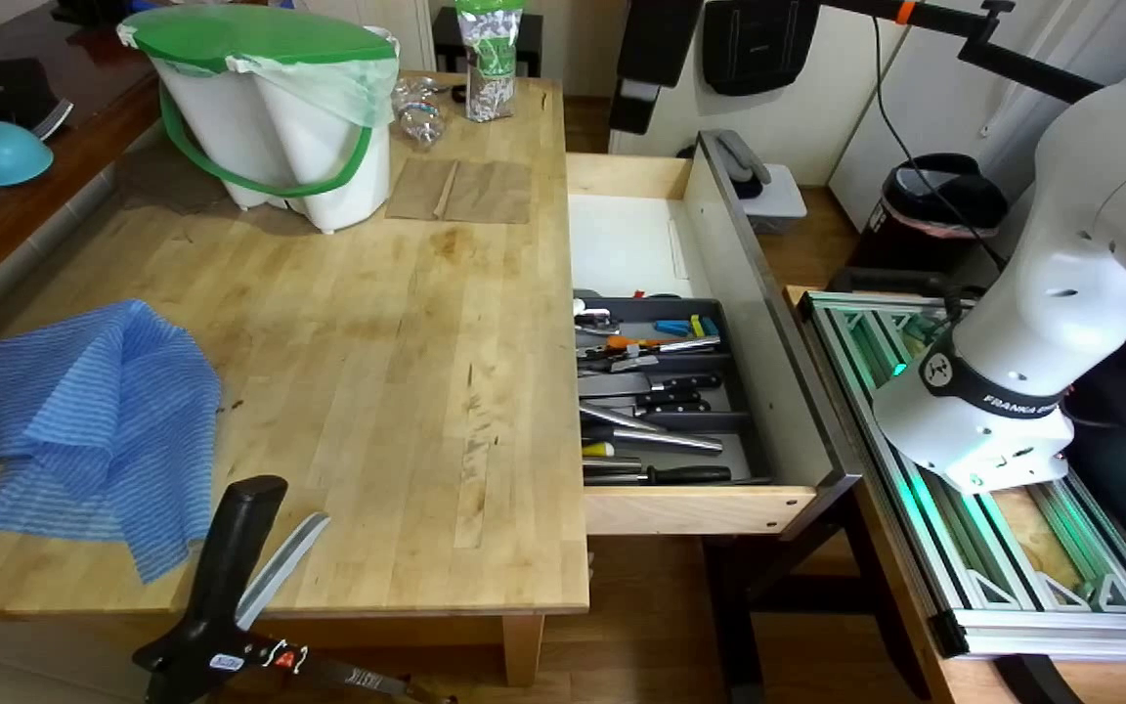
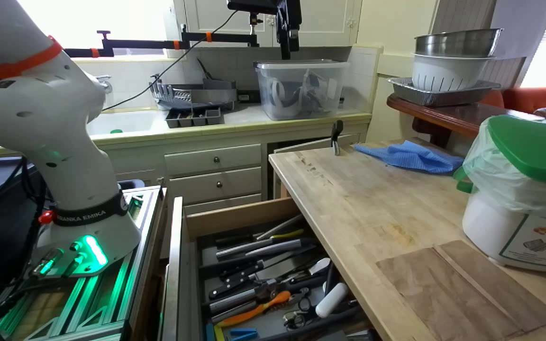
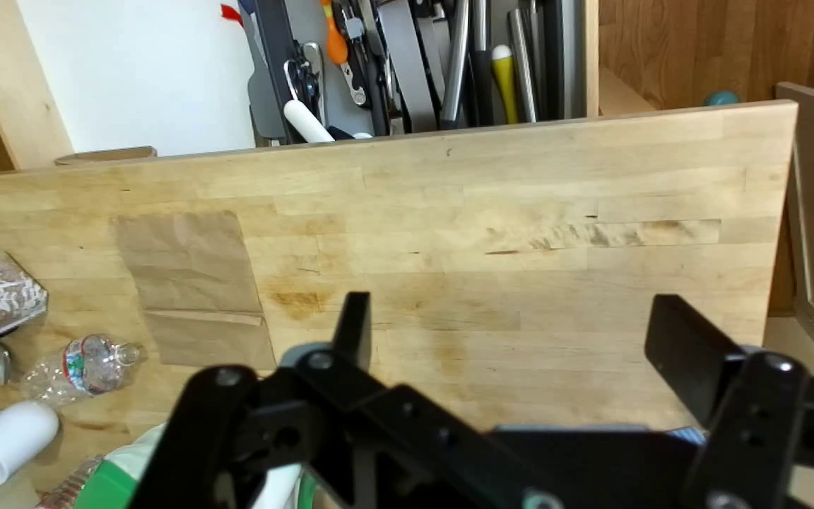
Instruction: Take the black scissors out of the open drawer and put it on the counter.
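Observation:
The open drawer [image 1: 700,510] sticks out beside the counter [image 1: 407,391]; both also show in an exterior view (drawer [image 2: 244,214], counter [image 2: 363,208]). In the wrist view the drawer [image 3: 138,71] lies beyond the counter's edge [image 3: 555,184]. I cannot surely pick out the black scissors in the drawer's jumble. A dark looped handle [image 2: 304,302] beside a white-handled utensil may be them; dark loops [image 3: 299,76] also show in the wrist view. My gripper [image 3: 513,314] is wide open and empty above the counter, apart from the drawer. It is in both exterior views.
A grey tray [image 1: 737,391] in the drawer holds knives and utensils. On the counter are a blue cloth [image 1: 104,420], a white bin with a green lid [image 1: 270,117], a paper bag [image 1: 465,191] and a plastic bottle [image 3: 89,367]. A chunky black tool [image 1: 231,557] is at one edge.

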Available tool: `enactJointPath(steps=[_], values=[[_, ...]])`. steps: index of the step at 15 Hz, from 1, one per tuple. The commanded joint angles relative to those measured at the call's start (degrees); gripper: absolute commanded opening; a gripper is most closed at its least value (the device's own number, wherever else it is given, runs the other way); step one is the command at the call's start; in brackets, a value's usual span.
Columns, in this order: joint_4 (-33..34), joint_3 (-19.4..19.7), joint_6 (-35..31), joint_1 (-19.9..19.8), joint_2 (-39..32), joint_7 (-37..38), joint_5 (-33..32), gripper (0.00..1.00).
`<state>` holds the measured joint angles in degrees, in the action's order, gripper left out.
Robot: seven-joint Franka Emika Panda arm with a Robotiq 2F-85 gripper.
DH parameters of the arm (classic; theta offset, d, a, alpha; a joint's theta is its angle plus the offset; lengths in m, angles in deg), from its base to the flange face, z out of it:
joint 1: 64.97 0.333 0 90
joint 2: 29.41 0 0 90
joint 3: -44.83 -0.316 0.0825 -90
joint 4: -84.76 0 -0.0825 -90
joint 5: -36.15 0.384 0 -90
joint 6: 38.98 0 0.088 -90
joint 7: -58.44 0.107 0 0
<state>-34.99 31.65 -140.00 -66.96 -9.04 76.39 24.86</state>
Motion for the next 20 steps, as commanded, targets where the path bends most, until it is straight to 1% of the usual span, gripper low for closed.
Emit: enactJointPath(steps=[1, 4, 5, 7, 9, 10, 11, 12, 13, 14, 17, 20], values=[[0.17, 1.44, 0.25, 1.77, -0.21, 0.48, -0.54, 1.00], [0.17, 1.44, 0.25, 1.77, -0.21, 0.48, -0.54, 1.00], [0.63, 2.43, 0.20, 1.31, -1.32, 0.06, -0.05, 1.00], [-0.56, 4.50, -2.32, 0.67, -2.48, -0.90, 0.07, 1.00], [-2.84, 6.83, -5.65, 0.22, -3.40, -2.19, 0.01, 1.00], [-3.48, 8.42, -6.30, 0.40, -3.99, -4.47, 1.67, 1.00], [-4.77, 9.39, -8.00, -0.05, -4.42, -4.74, 1.04, 1.00], [-6.00, 10.48, -10.13, -0.42, -4.97, -4.81, 1.10, 1.00], [-7.04, 11.03, -11.64, -1.02, -5.76, -4.05, -0.47, 1.00], [-8.10, 11.52, -13.54, -1.91, -6.67, -1.72, -2.03, 1.00], [-10.62, 13.70, -13.64, -3.10, -8.45, -1.18, 0.12, 1.00], [-13.85, 15.79, -15.65, -4.42, -10.09, -1.03, 0.04, 1.00]])
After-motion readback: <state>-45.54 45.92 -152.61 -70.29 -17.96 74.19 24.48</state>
